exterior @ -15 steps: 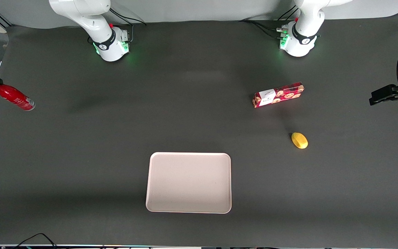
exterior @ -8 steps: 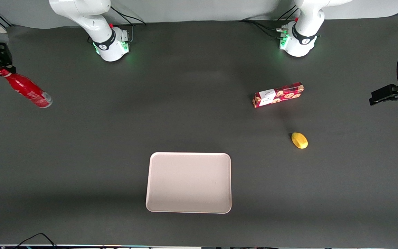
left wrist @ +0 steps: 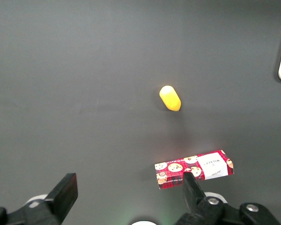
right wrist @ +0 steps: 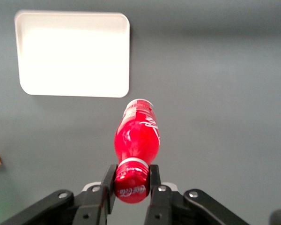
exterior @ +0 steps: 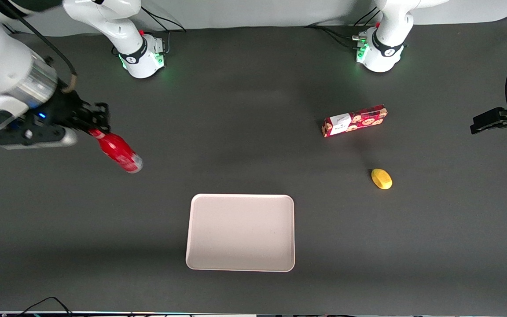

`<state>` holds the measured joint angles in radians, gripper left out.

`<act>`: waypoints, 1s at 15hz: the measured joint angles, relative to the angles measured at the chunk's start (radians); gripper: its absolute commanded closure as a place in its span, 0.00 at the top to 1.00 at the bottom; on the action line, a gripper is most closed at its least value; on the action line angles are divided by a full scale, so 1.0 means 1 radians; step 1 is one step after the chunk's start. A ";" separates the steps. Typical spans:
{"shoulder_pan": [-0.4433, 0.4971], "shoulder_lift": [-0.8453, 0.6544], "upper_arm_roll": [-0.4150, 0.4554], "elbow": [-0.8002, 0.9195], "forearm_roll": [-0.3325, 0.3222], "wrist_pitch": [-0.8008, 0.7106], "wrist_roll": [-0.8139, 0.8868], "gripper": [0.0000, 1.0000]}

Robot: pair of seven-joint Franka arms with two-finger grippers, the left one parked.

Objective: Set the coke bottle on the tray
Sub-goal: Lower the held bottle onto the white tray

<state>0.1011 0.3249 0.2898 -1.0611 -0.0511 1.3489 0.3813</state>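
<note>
Gripper (exterior: 96, 127) of the working right arm hangs above the dark grey table (exterior: 236, 145), its two black fingers (right wrist: 107, 183) pinching the red cap of the slim glossy red coke bottle (exterior: 118, 152); the bottle hangs tilted, silvery base lowest, clear of the surface; the large pale pinkish-cream rectangular tray (exterior: 240, 232) lies well apart, nearer the front camera; a flat red patterned box (exterior: 354, 120) and a small yellow oval object (exterior: 381, 178) lie toward the parked arm's end.
</note>
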 measured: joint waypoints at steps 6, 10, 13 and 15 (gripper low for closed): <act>0.058 0.307 0.023 0.016 -0.001 0.293 0.294 0.00; 0.104 0.456 0.025 0.027 -0.016 0.412 0.437 0.00; 0.115 0.499 0.031 0.031 -0.034 0.450 0.486 0.00; 0.116 0.502 0.032 0.032 -0.048 0.453 0.492 0.00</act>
<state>0.2167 0.8273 0.3214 -1.0293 -0.0989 1.8023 0.8730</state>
